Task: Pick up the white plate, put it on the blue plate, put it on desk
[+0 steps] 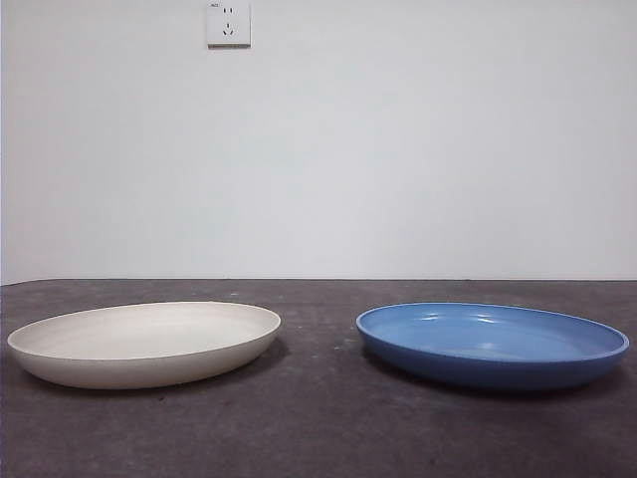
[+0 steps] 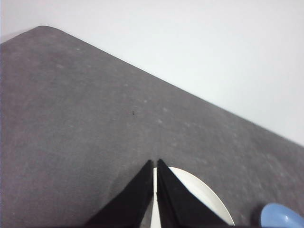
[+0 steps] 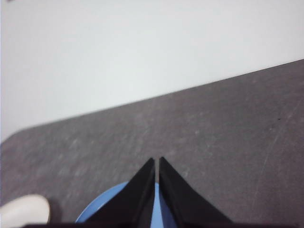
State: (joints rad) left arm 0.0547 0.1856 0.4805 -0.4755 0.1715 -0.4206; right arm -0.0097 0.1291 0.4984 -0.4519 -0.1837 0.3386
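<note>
The white plate (image 1: 144,342) rests on the desk (image 1: 318,428) at the left of the front view. To its right sits the blue plate (image 1: 493,344), apart from it. Neither arm shows in the front view. My left gripper (image 2: 155,166) hangs high above the white plate (image 2: 204,197), its jaws shut with nothing between them; a bit of the blue plate (image 2: 282,217) shows beside it. My right gripper (image 3: 157,161) is also shut and empty, high over the blue plate (image 3: 102,209), with the white plate's (image 3: 23,210) edge off to one side.
A white wall rises behind the desk's far edge, with a power socket (image 1: 228,22) high up on it. A gap of bare desk (image 1: 318,344) separates the two plates.
</note>
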